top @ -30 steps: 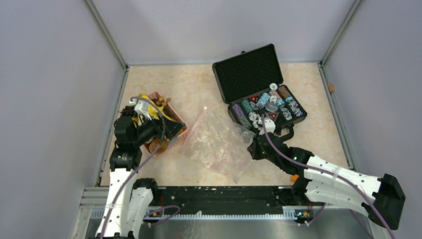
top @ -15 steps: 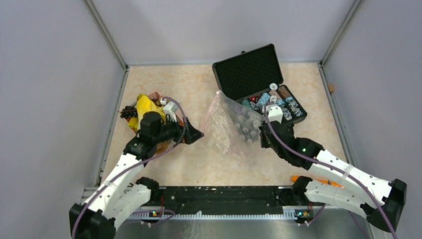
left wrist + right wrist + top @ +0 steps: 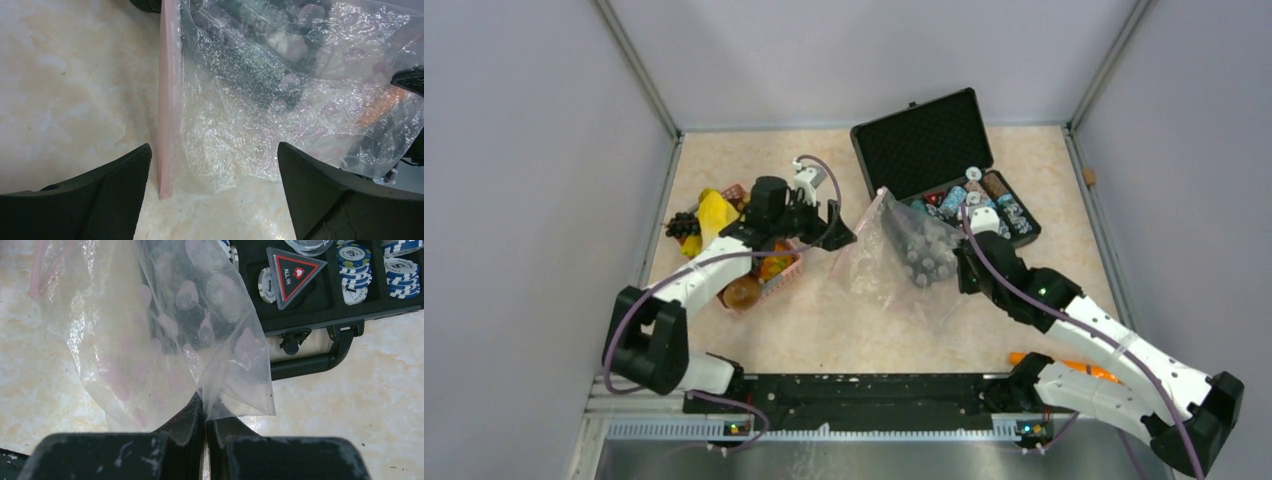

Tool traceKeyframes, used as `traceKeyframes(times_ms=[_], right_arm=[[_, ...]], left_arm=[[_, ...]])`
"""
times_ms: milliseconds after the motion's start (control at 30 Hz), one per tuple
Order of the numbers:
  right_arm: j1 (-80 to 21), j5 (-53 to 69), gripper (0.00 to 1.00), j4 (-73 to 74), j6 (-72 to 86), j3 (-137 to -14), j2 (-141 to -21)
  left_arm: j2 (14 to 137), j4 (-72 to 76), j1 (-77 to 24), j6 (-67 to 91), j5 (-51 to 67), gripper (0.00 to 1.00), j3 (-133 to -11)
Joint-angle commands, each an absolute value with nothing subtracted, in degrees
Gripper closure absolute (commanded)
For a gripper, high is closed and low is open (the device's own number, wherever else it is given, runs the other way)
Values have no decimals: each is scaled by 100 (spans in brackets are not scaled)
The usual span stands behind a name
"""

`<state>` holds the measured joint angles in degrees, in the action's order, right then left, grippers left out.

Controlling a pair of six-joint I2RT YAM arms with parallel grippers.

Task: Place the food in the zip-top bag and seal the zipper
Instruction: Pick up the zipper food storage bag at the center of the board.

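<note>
The right gripper [image 3: 205,414] is closed tight on a fold of the zip-top bag [image 3: 892,272] and holds that side up, so the clear plastic stands in front of the poker chip case [image 3: 924,148]. The left gripper [image 3: 214,150] is wide open and empty. The pink zipper [image 3: 168,100] runs between its fingers, close to one of them, not yet pinched. The food [image 3: 742,292] lies in the pink basket [image 3: 788,272], just left of the bag. The step is probably to take the mouth edge. The left fingers should close on one layer of the strip only, so that the mouth can be pulled open.
</note>
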<state>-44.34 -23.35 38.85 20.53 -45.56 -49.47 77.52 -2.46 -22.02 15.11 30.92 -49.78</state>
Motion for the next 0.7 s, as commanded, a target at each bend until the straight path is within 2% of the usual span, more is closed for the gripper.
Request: traceKeyframes(times_ms=[0, 133, 233, 367, 667], right_arm=[[-4330, -2030, 100, 3734, 1952, -4631, -4882], [-4281, -1855, 100, 3652, 1934, -4588, -4959], [-4276, -1864, 100, 3655, 1935, -4567, -5019], [-4272, -1824, 100, 3620, 1963, -4503, -4950], [-4236, -1764, 100, 3569, 1993, -4441, -4860]], left_arm=[[8328, 388, -2228, 1171, 3680, 5, -5307], [8571, 1086, -2217, 1257, 3839, 7, -5062], [8860, 1175, -2218, 1214, 3985, 12, -5061], [9156, 1645, -2168, 1298, 3950, 12, -4790], [9550, 1570, -2105, 1181, 3893, 15, -4705]])
